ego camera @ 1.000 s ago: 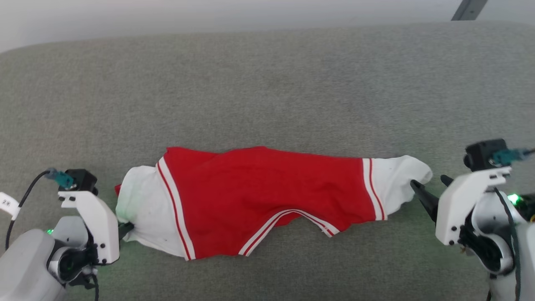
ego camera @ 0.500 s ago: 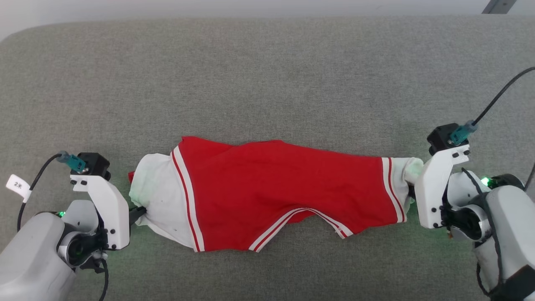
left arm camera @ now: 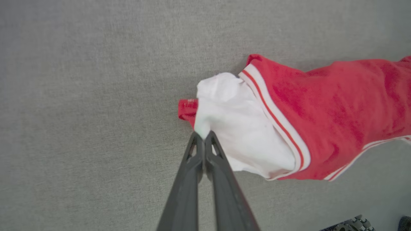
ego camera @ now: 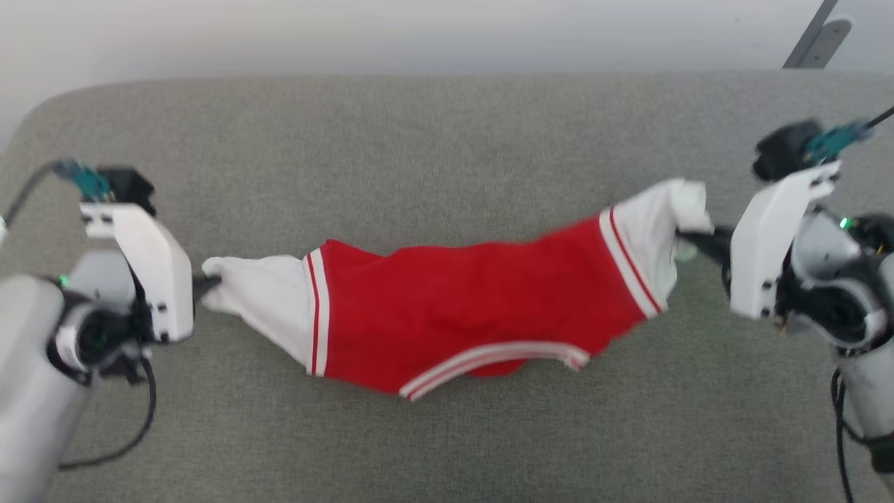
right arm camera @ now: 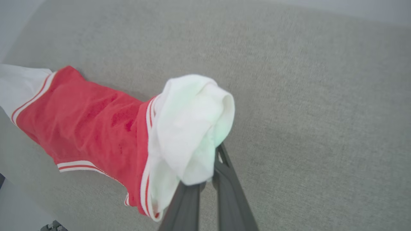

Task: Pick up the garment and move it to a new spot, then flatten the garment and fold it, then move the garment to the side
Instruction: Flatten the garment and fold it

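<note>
The left gripper [left arm camera: 203, 137] is clamped on the outer end of the garment's left white sleeve [ego camera: 269, 307]; in the left wrist view both dark fingers [left arm camera: 189, 179] lie pressed together with the cloth pinched at their tips. The right gripper [ego camera: 695, 239] grasps the right white sleeve [ego camera: 653, 223]; in the right wrist view the sleeve is bunched over the fingertips and hides them, with the two fingers close together beneath the cloth. The garment [ego camera: 454, 307] hangs stretched between the two grippers, across the middle of the head view. Its right end sits higher in that view than its left end, and the red body sags between them. The striped white neckline band [ego camera: 482, 356] runs along the lower edge. Whether the sagging middle touches the surface below cannot be determined. A small red fold [left arm camera: 188, 109] projects just beside the left sleeve. Under the garment lies a grey fabric-covered surface [ego camera: 447, 154], which extends away from the robot to a rounded far edge. Beyond that edge stands a pale wall [ego camera: 349, 35], with a dark slanted bar [ego camera: 810, 38] at the upper right.
</note>
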You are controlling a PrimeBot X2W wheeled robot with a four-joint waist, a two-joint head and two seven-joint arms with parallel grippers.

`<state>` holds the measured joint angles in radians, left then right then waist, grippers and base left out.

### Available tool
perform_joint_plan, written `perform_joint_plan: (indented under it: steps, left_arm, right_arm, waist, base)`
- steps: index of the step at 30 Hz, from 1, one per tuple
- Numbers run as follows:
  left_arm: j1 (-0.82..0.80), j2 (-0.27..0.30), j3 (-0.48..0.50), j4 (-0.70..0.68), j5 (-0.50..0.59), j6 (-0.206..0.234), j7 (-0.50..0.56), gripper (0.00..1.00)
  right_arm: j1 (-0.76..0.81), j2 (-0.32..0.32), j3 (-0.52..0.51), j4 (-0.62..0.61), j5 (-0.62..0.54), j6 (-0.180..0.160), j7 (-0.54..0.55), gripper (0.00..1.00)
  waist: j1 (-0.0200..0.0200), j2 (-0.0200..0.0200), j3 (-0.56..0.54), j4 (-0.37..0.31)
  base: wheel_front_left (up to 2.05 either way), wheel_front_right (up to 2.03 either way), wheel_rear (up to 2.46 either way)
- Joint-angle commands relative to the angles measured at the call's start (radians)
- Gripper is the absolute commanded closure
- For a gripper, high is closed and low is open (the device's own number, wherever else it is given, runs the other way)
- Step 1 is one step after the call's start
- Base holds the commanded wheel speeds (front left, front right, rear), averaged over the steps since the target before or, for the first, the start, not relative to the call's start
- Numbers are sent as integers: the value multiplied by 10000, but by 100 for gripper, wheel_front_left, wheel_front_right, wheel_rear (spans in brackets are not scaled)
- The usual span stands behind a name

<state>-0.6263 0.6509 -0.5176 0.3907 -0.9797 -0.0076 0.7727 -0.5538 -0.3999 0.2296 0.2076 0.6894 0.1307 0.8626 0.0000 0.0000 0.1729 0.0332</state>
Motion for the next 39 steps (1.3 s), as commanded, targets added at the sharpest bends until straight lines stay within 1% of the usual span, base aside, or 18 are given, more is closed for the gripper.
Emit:
perform_joint_plan:
  steps: [1,6,9,11,12,19,22,27,33,34,35,36,37,38,39]
  left_arm:
    - [-287,95,93,-311,-36,131,191,100]
    - [-1170,427,329,-1290,-42,658,931,100]
    - [-1784,459,440,-1572,21,861,1188,100]
    - [-2202,398,531,-1606,13,923,1250,100]
    - [-2629,350,573,-1551,99,900,1234,100]
    - [-4145,-99,722,-897,327,563,788,100]
    - [-4698,-365,771,-496,279,374,549,100]
    - [-5598,-646,729,151,445,138,297,100]
    - [-6279,-838,667,755,627,-100,7,100]
    - [-6535,-971,707,978,673,-164,-214,100]
    - [-6535,-971,707,978,673,-164,-214,100]
    - [-6811,-1035,693,1284,854,-251,-527,100]
    - [-6811,-1035,693,1284,854,-251,-527,100]
    - [-7126,-1110,717,1579,1036,-369,-1018,100]
    - [-7126,-1110,717,1579,1036,-369,-1018,100]
  right_arm:
    - [-212,0,-115,-189,139,0,12,100]
    - [-762,23,-434,-672,271,0,181,100]
    - [-1184,186,-655,-833,383,0,153,100]
    - [-1554,313,-809,-874,381,0,-31,100]
    - [-1916,365,-844,-821,308,0,-180,100]
    - [-3409,951,-1051,-36,180,0,-959,100]
    - [-4002,1184,-1124,431,92,0,-1195,100]
    - [-4985,1605,-1319,1166,-182,0,-1319,100]
    - [-5728,1740,-1251,1876,-688,0,-1720,100]
    - [-5979,1844,-1234,2209,-801,0,-1959,100]
    - [-5979,1844,-1234,2209,-801,0,-1959,100]
    - [-6206,1864,-1111,2580,-1015,0,-2273,100]
    - [-6206,1864,-1111,2580,-1015,0,-2273,100]
    - [-6467,1929,-1086,3038,-1166,0,-2755,100]
    - [-6467,1929,-1086,3038,-1166,0,-2755,100]
  waist:
    - [0,0,-217,-12]
    - [0,0,-687,-27]
    - [0,0,-927,-58]
    - [0,0,-1079,-74]
    - [0,0,-1208,-89]
    - [0,0,-1569,-162]
    - [0,0,-1670,-164]
    - [0,0,-1739,-203]
    - [0,0,-1642,-253]
    - [0,0,-1491,-272]
    - [0,0,-1491,-272]
    - [0,0,-1266,-288]
    - [0,0,-1266,-288]
    - [0,0,-986,-305]
    - [0,0,-986,-305]
  base:
    - [0,0,0]
    - [0,0,0]
    - [0,0,0]
    - [0,0,0]
    - [0,0,0]
    - [0,0,0]
    - [0,0,0]
    - [0,0,0]
    - [0,0,0]
    - [0,0,0]
    - [0,0,0]
    - [0,0,0]
    - [0,0,0]
    - [0,0,0]
    - [0,0,0]
